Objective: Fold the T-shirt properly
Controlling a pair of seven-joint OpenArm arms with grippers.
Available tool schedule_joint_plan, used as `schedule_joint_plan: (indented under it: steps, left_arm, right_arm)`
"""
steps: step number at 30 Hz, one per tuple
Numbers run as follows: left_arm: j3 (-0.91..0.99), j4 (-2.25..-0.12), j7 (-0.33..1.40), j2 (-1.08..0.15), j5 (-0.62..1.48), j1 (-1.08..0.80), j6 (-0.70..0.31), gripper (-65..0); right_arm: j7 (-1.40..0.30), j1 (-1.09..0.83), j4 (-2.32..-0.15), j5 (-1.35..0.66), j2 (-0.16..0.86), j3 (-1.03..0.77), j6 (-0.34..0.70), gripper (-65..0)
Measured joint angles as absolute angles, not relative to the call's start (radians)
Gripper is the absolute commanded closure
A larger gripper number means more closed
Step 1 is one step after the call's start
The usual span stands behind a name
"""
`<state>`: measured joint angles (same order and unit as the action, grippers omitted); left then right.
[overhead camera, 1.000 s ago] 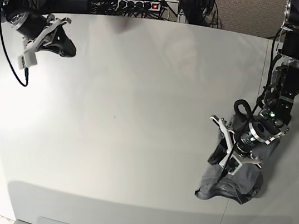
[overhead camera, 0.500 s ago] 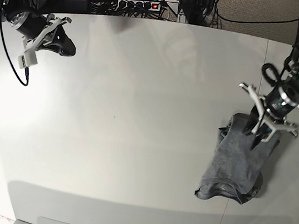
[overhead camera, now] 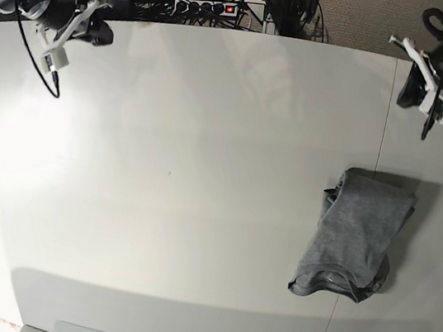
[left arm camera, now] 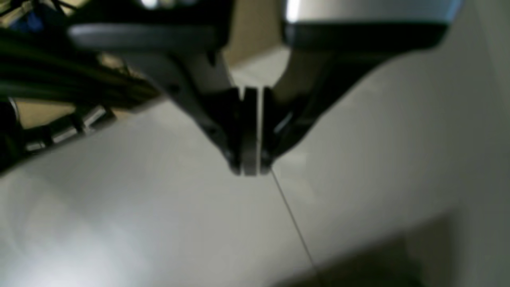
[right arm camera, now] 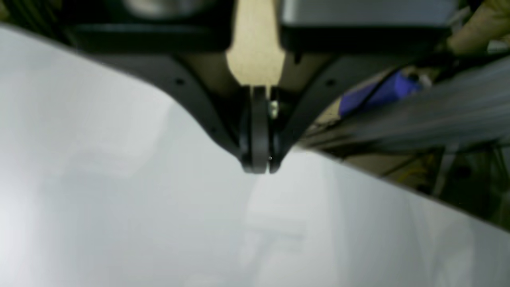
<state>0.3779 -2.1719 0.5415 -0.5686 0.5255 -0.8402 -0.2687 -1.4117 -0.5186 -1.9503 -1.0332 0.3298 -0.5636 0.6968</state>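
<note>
Grey T-shirt [overhead camera: 354, 236] apart from fingers [overhead camera: 411, 92]

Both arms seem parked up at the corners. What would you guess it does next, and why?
Probably nothing but rest: the shirt already lies in a narrow folded bundle, though a bit rumpled, and the left tool and right tool are shut, empty and well clear of it.

The base view looks straight down on the table [overhead camera: 204, 172]; both wrist views see it from well above.
</note>
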Motion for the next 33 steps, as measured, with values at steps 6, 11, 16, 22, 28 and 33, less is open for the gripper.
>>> schedule_joint_plan:
  steps: [6, 11, 16, 22, 28, 33]
  left_arm:
    - [0.378, -2.230, 0.574, -0.562, 0.543, -1.026, -0.272, 0.0]
    - [0.380, -2.234, 0.576, -0.508, 0.543, -1.144, -0.274, 0.0]
    - [0.380, -2.217, 0.567, -0.445, 0.501, -1.214, -0.288, 0.0]
    - [0.377, -2.034, 0.474, -0.421, 0.514, -1.212, -0.289, 0.0]
    - [0.375, -1.802, 0.438, -0.421, 0.553, -1.158, -0.368, 0.0]
    - [0.283, -1.600, 0.386, -0.424, 0.548, -1.073, -0.372, 0.0]
  right_arm:
    - [-1.409, -0.686, -2.040, -1.026, 0.332, -0.563, 0.697, 0.0]
    - [-1.356, -0.817, -2.061, -0.887, 0.327, -0.562, 0.697, 0.0]
    - [-1.175, -0.939, -2.055, -0.649, 0.269, -0.563, 0.697, 0.0]
    - [-1.106, -0.982, -1.904, -0.629, 0.218, -0.562, 0.698, 0.0]
    - [-0.998, -0.952, -1.631, -0.600, 0.224, -0.490, 0.695, 0.0]
    - [-0.905, -0.818, -1.408, -0.455, 0.224, -0.355, 0.693, 0.0]
